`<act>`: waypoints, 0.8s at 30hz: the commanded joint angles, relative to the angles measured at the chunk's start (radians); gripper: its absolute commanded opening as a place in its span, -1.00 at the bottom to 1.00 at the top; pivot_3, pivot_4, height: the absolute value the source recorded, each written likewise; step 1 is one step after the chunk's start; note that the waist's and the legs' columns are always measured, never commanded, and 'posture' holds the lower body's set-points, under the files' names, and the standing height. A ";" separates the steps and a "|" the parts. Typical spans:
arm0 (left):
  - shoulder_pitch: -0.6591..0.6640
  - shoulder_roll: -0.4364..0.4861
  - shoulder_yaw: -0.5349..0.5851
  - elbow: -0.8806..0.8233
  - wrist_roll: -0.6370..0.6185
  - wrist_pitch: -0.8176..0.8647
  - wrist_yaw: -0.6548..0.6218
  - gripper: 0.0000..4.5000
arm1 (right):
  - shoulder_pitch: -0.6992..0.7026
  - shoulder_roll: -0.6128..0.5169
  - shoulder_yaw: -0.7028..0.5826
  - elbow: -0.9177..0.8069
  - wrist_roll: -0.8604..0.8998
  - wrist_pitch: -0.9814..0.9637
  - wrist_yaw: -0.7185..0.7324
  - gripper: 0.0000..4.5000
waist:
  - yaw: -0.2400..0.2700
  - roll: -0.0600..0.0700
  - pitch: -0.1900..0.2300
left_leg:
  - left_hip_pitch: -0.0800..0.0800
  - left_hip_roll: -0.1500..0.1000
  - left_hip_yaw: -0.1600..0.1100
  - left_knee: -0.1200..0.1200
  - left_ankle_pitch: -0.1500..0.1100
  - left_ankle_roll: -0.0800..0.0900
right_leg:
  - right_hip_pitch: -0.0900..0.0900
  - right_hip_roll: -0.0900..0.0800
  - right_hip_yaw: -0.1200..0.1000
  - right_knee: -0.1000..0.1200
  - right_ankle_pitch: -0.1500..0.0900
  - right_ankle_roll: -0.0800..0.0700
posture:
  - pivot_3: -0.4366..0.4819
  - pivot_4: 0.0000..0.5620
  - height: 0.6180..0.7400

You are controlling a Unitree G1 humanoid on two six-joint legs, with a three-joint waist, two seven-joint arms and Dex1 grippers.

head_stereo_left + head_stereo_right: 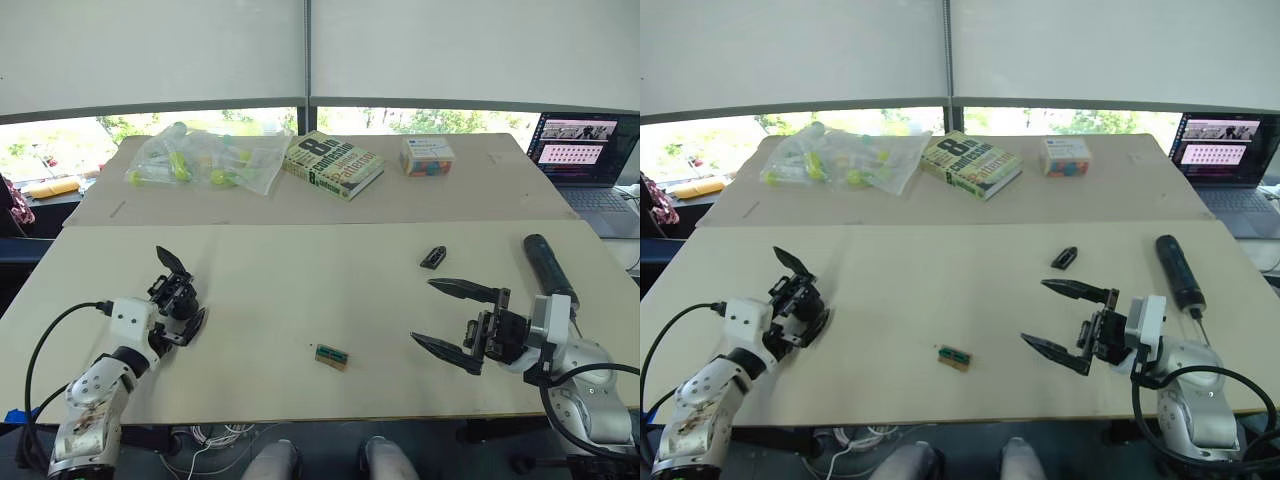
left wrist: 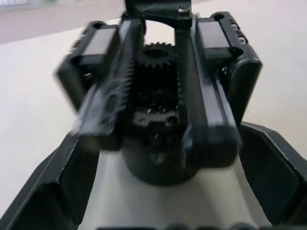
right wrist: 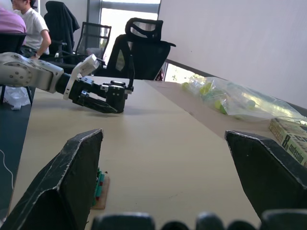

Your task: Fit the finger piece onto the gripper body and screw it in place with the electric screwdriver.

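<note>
Near edge of the surface: small green-and-brown block lies flat, roughly mid-width, apart from both arms. Right claw hovers well above the surface near the near right corner, its two black fingers spread wide and pointing toward the left side, holding nothing — the block sits between it and the left arm but well clear of its tips. Left claw is at the near left side, closed around the gripper body; the left wrist view shows the body's round dark base seated between the claw's fingers, with its toothed racks and a small gear facing the camera. The body's pointed black finger sticks up and away from the near edge. Right wrist view confirms the left claw resting on the surface with the body in its grasp. Farther in, right of centre: the finger piece, a small black wedge, lies alone on the surface, untouched. Just beyond the right claw, close to the right edge: the electric screwdriver lies flat, rounded end toward the far edge, thin bit toward the near edge — not held. Far part of the surface: a clear bag of yellow-green items at left, a book mid, a small box right of it; an open laptop at the far right corner.
</note>
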 commanded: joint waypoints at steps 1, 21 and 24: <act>-0.013 0.002 -0.007 0.004 0.005 0.001 0.000 0.99 | 0.010 0.003 -0.024 -0.029 0.005 -0.033 -0.010 1.00 | 0.000 0.000 0.000 | 0.000 0.000 0.000 0.000 0.000 0.000 | 0.000 0.000 0.000 0.000 0.000 0.000 | -0.05 -0.47 1.00; -0.237 -0.159 -0.346 -0.129 0.045 -0.013 -0.110 0.04 | 0.102 -0.047 -0.107 0.022 -0.003 -0.081 0.012 1.00 | 0.010 0.000 0.000 | -0.003 -0.001 0.000 0.003 0.000 0.000 | 0.000 0.000 0.000 -0.001 0.001 0.001 | -0.05 -0.47 1.00; -0.287 -0.194 -0.419 -0.063 0.095 -0.042 -0.118 0.04 | 0.124 -0.049 -0.120 0.012 -0.003 -0.086 0.005 1.00 | 0.001 0.000 0.000 | -0.002 -0.001 0.000 0.002 0.000 0.000 | 0.000 0.000 0.000 0.000 0.001 0.001 | -0.05 -0.47 1.00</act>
